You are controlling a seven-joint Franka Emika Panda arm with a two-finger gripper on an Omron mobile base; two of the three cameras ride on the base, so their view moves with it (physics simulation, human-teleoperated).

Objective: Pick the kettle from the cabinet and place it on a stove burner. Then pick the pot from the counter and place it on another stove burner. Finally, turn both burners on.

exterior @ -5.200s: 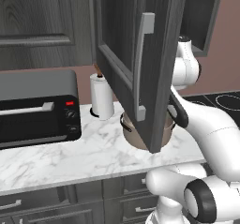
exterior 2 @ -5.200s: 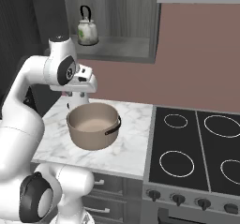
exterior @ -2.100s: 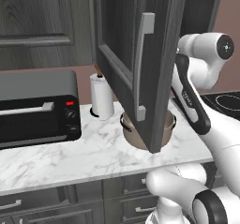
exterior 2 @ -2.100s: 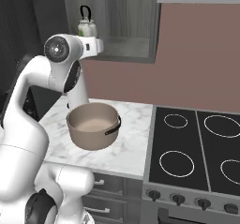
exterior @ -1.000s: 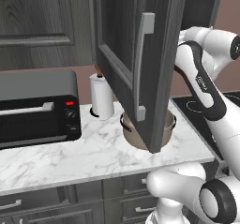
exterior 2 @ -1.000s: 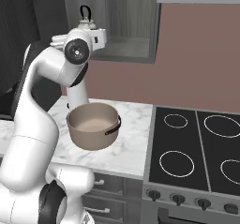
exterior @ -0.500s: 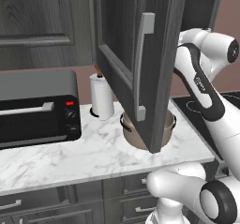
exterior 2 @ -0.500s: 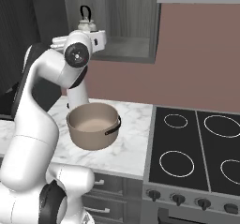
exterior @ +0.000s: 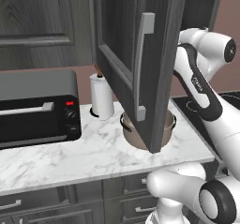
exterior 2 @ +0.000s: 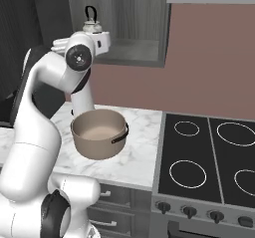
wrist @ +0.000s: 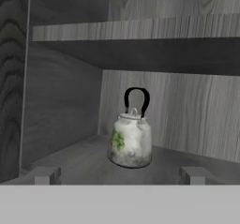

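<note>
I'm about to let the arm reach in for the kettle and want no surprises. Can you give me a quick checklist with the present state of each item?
1. Cabinet door swung open: ok.
2. Kettle upright on the cabinet shelf, handle up: ok.
3. Gripper open, fingertips standing wide at either side of the kettle: ok.
4. Kettle centred ahead of the gripper in the hand view: ok.
5. Gripper around the kettle: not ok, it is short of the kettle.
6. Cooktop rings bare; pot on the counter: ok.
</note>
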